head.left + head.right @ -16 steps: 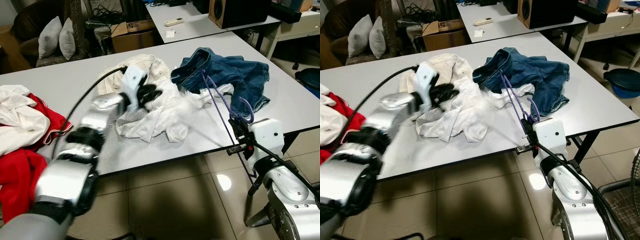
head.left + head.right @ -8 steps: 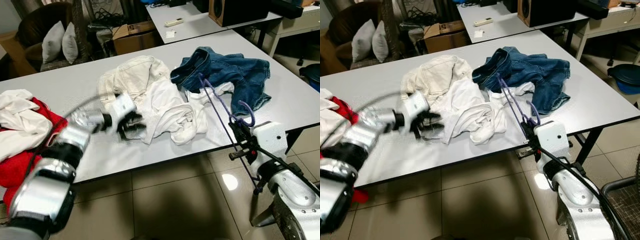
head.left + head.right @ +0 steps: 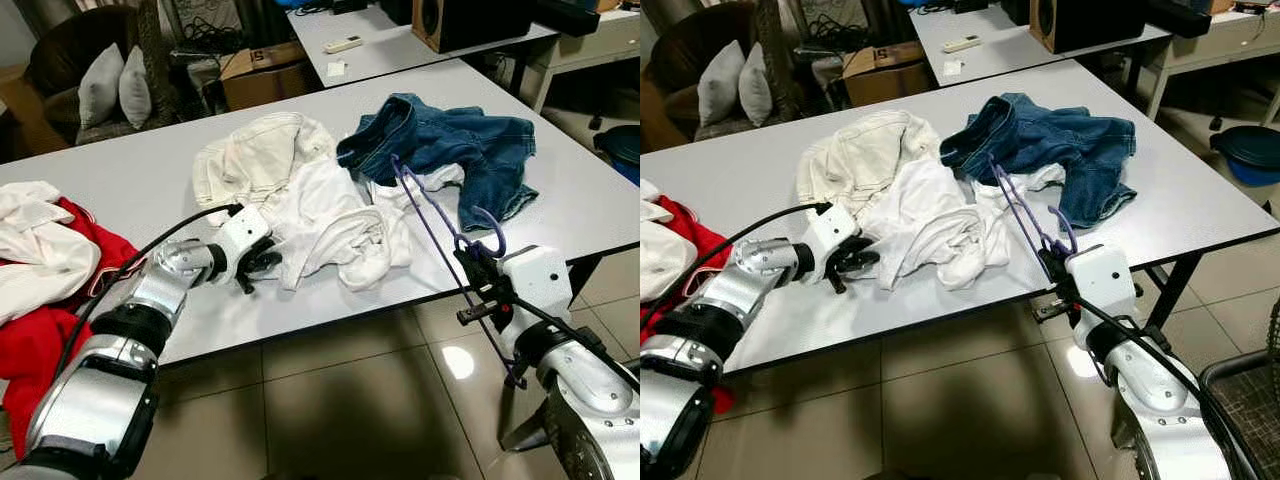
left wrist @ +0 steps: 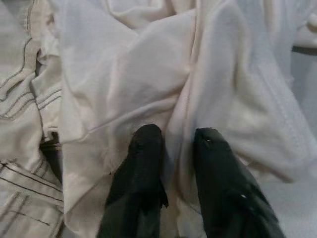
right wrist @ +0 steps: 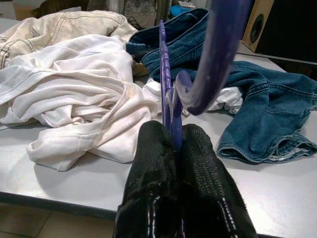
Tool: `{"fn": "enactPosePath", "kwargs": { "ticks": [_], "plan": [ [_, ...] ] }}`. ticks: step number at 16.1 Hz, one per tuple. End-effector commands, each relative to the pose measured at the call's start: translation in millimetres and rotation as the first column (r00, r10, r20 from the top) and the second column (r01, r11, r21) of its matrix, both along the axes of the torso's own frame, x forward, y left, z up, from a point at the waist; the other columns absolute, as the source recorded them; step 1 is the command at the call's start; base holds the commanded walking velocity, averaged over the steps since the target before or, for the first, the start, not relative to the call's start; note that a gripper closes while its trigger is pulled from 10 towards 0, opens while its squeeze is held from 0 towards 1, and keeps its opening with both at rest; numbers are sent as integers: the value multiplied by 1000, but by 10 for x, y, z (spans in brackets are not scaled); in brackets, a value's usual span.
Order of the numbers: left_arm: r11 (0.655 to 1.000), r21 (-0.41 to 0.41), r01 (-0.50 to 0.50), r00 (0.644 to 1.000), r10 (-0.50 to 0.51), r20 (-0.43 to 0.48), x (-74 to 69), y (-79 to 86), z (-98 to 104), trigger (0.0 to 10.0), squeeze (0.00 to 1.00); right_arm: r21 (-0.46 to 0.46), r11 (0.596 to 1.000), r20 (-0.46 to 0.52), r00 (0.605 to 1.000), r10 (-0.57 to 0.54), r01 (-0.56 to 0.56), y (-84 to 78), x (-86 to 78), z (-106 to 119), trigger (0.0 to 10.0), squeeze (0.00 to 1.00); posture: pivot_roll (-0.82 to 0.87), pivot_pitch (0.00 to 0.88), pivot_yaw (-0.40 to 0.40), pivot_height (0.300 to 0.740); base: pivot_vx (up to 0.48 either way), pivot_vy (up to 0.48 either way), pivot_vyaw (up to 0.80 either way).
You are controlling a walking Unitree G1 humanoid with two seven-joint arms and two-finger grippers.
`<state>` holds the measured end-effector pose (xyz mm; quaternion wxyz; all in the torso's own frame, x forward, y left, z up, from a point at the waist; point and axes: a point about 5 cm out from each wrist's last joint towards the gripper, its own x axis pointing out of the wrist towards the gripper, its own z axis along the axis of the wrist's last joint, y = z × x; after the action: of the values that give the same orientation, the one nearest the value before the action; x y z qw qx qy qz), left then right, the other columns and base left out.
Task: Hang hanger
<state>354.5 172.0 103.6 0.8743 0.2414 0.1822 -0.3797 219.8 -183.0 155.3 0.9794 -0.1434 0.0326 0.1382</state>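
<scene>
Where the right gripper (image 5: 171,144) hovers at the tabletop's (image 3: 150,180) near edge, at about 4 o'clock in the head view, clamps both black fingers (image 5: 148,163) tight on the purple hanger (image 3: 440,225) just below its hook. Rises from that grip toward 11 o'clock, thin frame slanting over the tabletop edge to end above the blue jeans (image 3: 450,145); hook curls at 12 o'clock right above the fingers. Partly hidden lower down: bottom of the frame runs behind the fingers and the white wrist housing, so the full shape cannot be made out.

At 9 o'clock of the hanger, well apart from it, left gripper (image 4: 171,144) with fingers slightly parted, tips pressed into a fold of the white shirt (image 3: 340,220); whether any cloth is pinched between them, cannot tell. Cream trousers (image 3: 255,155) bunched behind the shirt at 11 o'clock. Red and white clothes (image 3: 45,260) at the far 9 o'clock end, cut off by the picture edge.
</scene>
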Motion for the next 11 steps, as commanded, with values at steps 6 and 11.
{"fn": "enactPosePath", "kwargs": {
  "ticks": [6,11],
  "plan": [
    [986,-164,-12,995,27,92,34,94,231,0,0,9,1000,13,1000,28,-28,55,16,39,10000,0,-61,0,191,740,0,0,0],
    [899,-406,-161,965,230,128,212,350,676,0,0,16,999,6,999,42,-42,75,36,15,10000,0,-46,0,183,740,0,0,0]
  ]
}}
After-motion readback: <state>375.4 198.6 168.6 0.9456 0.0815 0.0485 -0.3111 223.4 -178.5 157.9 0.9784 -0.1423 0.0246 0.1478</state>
